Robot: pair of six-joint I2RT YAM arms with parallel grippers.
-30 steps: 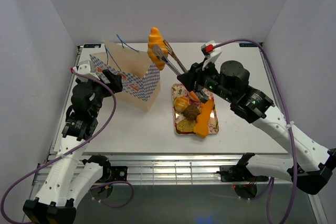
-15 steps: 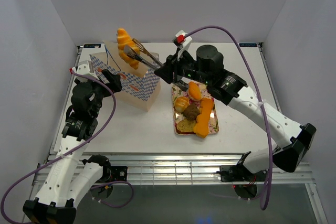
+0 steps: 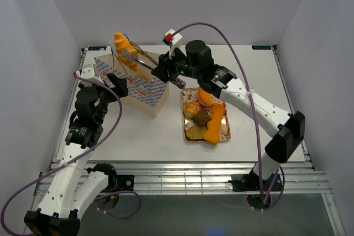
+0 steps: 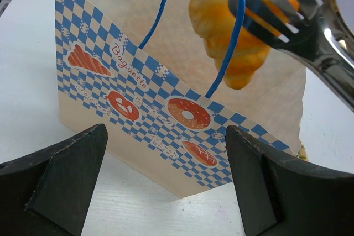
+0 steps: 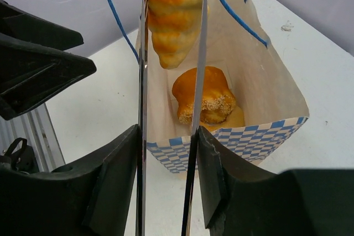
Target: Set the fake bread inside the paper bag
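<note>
While the glossy orange-golden toy croissant (image 3: 123,48) is hanging over the open mouth of the tan kraft paper bag w/ blue-and-white checkered sides (image 3: 148,88), I'm pinching it betw. the tips of long steel kitchen tongs (image 3: 145,59). My right gripper (image 3: 164,71) is squeezing the tongs' two arms together, so it's closed on the tool, not on the bread itself. Inside the bag a golden seeded roll (image 5: 203,100) is lying at the bottom. My left gripper (image 4: 166,175) is waiting near the bag's printed side w/ jaws wide apart, holding nothing. More fake bread (image 3: 213,131), incl. a brown bun (image 3: 202,117), is sitting on the floral rectangular tray (image 3: 227,134) to the right of the bag.

Step in hand, as I'm judging it: drop-off of the croissant. Next move is prob. calling for lowering the tips betw. the thin blue string handles (image 4: 155,10), which are hanging either side of the croissant, then easing my squeeze so the tongs are springing open. Risk: snagging a handle or tipping the light bag.

Hard to make out: the right wrist view is cutting off the croissant's top and the tong tips. I can't tell if the left fingers are touching the paper. The tray pieces are overlapping, so I'm not counting them.
</note>
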